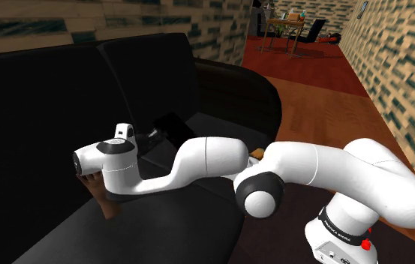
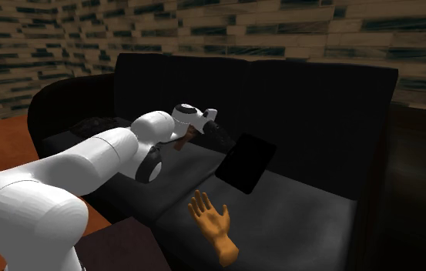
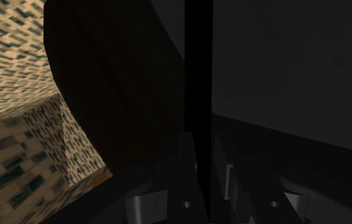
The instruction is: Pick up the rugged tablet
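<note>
Claw (image 3: pixel 200 151) was clamped on the tablet (image 3: pixel 198 76). In the wrist view the black slab ran edge-on straight up between the two fingers (image 3: pixel 184 156), one on each flat face. Gripping across the thin dimension makes sense, since it's the only span the jaws could close over.

Second exterior view: tablet (image 2: pixel 247 163) sat tilted over the black sofa's seat cushion (image 2: pixel 311 212), in front of the backrest, upper edge toward the claw (image 2: pixel 220 141). Its lower corner looked near the cushion. Black on black, so I couldn't tell if it was clear of the seat or touching it.

Shoulder view: arm (image 1: pixel 198 161) reached low and nearly horizontal across the sofa (image 1: pixel 48 112), with the tablet (image 1: pixel 174 127) sticking out past the claw (image 1: pixel 151 140). Side-on approach probably because the tablet stood near-upright rather than flat.

An orange-brown hand model (image 2: pixel 213 227) lay on the seat near the front edge, apart from the tablet and below it in frame. In the shoulder view it sat (image 1: pixel 99 189) mostly hidden behind the arm's middle, so a low sweep back could clip it.

Judgement: grasp made and the lift was either just begun or next. Main risk was the slab pivoting in a two-point pinch near one edge.
</note>
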Controlling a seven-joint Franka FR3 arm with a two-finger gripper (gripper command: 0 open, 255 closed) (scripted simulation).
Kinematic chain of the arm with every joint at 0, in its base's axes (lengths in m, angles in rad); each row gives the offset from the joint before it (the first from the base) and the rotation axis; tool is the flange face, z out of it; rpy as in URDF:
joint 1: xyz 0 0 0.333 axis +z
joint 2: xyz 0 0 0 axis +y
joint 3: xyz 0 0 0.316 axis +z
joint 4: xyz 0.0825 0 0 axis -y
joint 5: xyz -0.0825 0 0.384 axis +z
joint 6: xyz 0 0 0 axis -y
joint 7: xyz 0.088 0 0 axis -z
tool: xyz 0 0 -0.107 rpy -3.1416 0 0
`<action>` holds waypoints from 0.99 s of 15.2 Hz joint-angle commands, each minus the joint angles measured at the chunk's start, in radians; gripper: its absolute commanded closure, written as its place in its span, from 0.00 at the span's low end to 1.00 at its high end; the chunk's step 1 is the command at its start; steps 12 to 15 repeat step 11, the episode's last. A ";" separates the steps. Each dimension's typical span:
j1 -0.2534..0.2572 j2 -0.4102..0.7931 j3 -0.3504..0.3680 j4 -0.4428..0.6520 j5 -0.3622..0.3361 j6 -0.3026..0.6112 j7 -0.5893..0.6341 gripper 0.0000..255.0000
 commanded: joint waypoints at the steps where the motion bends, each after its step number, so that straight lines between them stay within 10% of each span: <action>1: -0.002 -0.021 -0.002 -0.011 -0.002 -0.006 -0.011 1.00; 15: 0.012 -0.050 -0.018 0.034 -0.018 -0.025 -0.087 1.00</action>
